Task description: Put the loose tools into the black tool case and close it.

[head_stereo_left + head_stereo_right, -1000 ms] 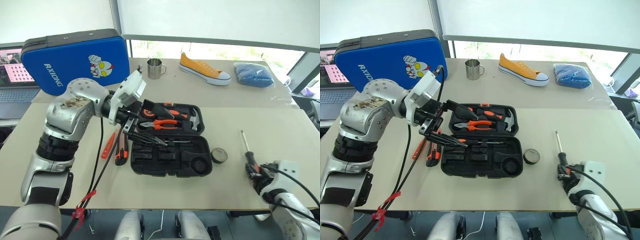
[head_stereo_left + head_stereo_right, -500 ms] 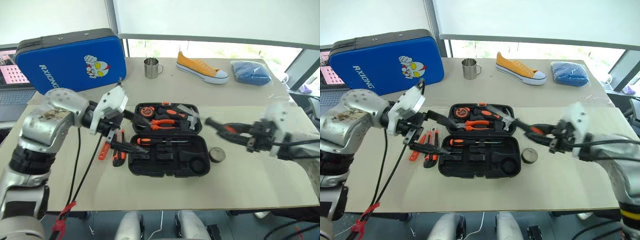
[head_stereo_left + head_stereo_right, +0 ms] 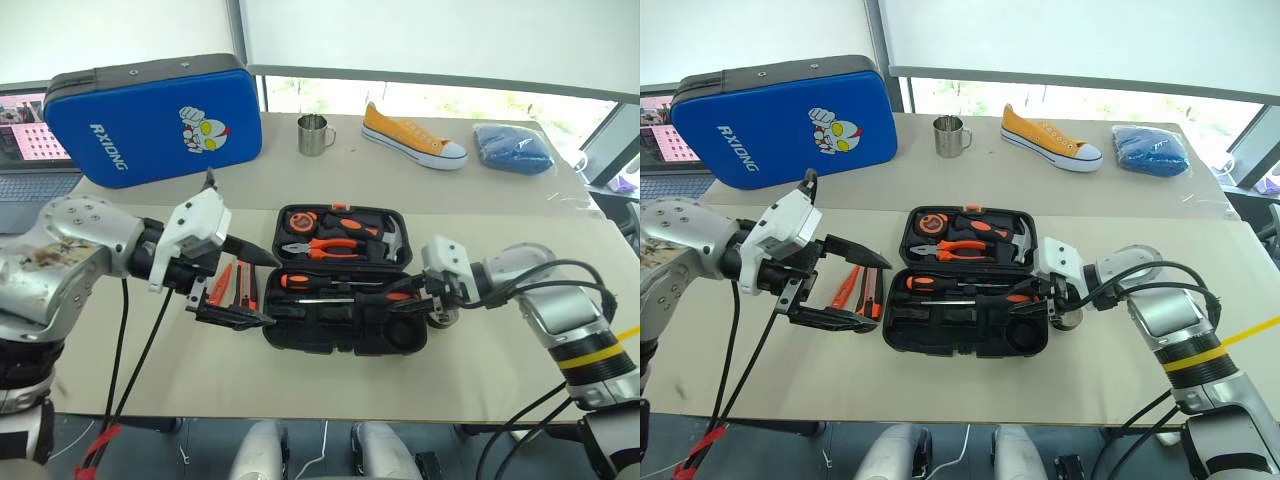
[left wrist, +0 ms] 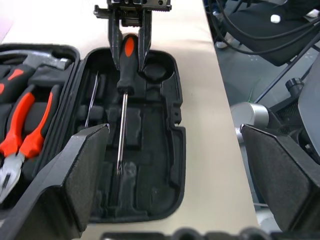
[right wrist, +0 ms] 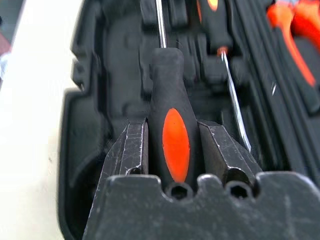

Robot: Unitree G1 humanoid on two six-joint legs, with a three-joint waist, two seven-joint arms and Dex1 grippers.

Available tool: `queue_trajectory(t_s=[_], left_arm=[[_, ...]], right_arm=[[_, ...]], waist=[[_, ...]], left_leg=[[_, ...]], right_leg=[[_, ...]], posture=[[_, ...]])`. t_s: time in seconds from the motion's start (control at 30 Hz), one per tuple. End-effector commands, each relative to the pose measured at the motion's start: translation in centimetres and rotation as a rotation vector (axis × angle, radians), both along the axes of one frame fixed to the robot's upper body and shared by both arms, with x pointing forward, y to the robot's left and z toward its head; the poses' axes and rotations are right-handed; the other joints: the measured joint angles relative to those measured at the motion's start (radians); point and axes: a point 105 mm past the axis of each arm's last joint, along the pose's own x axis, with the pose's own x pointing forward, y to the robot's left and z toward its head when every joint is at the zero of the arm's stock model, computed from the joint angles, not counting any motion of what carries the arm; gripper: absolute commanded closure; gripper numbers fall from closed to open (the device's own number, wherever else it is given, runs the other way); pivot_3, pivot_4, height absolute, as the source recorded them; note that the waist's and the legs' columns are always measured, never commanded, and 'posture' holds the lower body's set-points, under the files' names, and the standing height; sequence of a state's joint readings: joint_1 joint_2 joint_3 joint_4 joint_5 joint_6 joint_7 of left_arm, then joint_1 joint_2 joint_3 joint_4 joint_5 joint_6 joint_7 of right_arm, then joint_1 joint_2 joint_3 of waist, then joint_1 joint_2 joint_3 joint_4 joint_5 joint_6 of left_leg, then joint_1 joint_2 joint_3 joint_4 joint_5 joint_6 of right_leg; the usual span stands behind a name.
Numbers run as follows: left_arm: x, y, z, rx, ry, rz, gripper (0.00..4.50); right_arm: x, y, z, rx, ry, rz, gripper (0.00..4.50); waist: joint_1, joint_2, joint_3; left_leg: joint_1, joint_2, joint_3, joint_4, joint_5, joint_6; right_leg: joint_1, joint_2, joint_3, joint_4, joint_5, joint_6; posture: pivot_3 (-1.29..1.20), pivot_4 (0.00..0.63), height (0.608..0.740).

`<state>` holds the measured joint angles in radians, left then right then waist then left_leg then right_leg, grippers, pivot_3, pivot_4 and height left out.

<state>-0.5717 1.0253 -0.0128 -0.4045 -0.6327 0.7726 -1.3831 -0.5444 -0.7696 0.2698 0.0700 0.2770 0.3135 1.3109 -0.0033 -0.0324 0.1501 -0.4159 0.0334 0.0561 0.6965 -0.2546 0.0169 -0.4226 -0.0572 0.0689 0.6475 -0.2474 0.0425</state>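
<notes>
black tool case [image 3: 345,300] lies open on the beige table [image 3: 500,370] by windows, right hand [image 3: 432,292] pinching a screwdriver [image 5: 175,125], left hand [image 3: 240,285] spread.

You are in an office-like lab: a beige tabletop [image 3: 520,370] by far windows with blinds [image 3: 420,40], and a laptop [image 3: 30,150] at far left.
</notes>
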Motion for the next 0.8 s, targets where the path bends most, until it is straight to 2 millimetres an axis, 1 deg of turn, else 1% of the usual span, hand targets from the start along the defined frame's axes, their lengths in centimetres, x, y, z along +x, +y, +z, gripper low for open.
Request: queue_trajectory(t_s=[0.03, 0.17, 0.33, 0.6, 0.67, 0.73, 0.8], left_arm=[[-0.5, -0.1, 1.1, -0.008, -0.054, -0.005, 0.0], [0.0, 0.0, 1.2, -0.008, -0.069, 0.007, 0.0], [0.1, -0.2, 1.1, -0.011, -0.074, -0.003, 0.0], [0.4, -0.4, 1.1, -0.012, -0.072, -0.013, 0.0], [0.4, -0.5, 1.1, -0.012, -0.072, -0.016, 0.0], [0.4, -0.6, 1.1, -0.011, -0.071, -0.02, 0.0], [0.4, -0.6, 1.2, -0.01, -0.07, -0.023, 0.0]], right_arm=[[0.8, 0.4, 1.8, 0.063, -0.017, -0.022, 3.45], [1.4, 0.2, 1.8, 0.057, -0.02, -0.044, 3.45], [1.3, -0.3, 0.9, 0.016, -0.021, -0.043, 3.45], [1.7, 0.0, 0.1, 0.01, -0.011, -0.075, 3.45], [1.8, 0.0, 0.1, 0.013, -0.009, -0.08, 2.44], [1.5, 0.2, 0.6, 0.029, -0.002, -0.067, 1.93], [1.3, 0.3, 1.3, 0.043, -0.014, -0.059, 1.24]], waist=[[-0.001, 0.0, 0.0], [-0.002, 0.0, 0.0], [-0.002, 0.0, 0.0], [-0.007, 0.0, 0.0], [-0.008, 0.0, 0.0], [-0.007, 0.0, 0.0], [-0.008, 0.0, 0.0]], left_leg=[[0.0, 0.0, 0.0, 0.0, 0.0, 0.0], [0.0, 0.0, 0.0, 0.0, 0.0, 0.0], [0.0, 0.0, 0.001, 0.0, 0.0, 0.0], [0.0, 0.0, 0.001, 0.0, 0.0, 0.0], [0.0, 0.0, 0.001, 0.0, 0.0, 0.0], [0.0, 0.0, 0.001, 0.0, 0.0, 0.0], [0.0, 0.0, 0.001, 0.0, 0.0, 0.0]], right_leg=[[0.0, 0.0, 0.0, 0.0, 0.0, 0.0], [0.0, 0.0, 0.0, 0.0, 0.0, 0.0], [0.0, 0.0, 0.0, 0.0, 0.0, 0.0], [0.0, 0.0, 0.0, 0.0, 0.0, 0.0], [0.0, 0.0, 0.0, 0.0, 0.0, 0.0], [0.0, 0.0, 0.0, 0.0, 0.0, 0.0], [0.0, 0.0, 0.0, 0.0, 0.0, 0.0]], posture=[[0.0, 0.15, 0.739], [0.0, 0.15, 0.739], [0.0, 0.15, 0.739], [0.0, 0.15, 0.739], [0.0, 0.15, 0.739], [0.0, 0.15, 0.739], [0.0, 0.15, 0.739]])
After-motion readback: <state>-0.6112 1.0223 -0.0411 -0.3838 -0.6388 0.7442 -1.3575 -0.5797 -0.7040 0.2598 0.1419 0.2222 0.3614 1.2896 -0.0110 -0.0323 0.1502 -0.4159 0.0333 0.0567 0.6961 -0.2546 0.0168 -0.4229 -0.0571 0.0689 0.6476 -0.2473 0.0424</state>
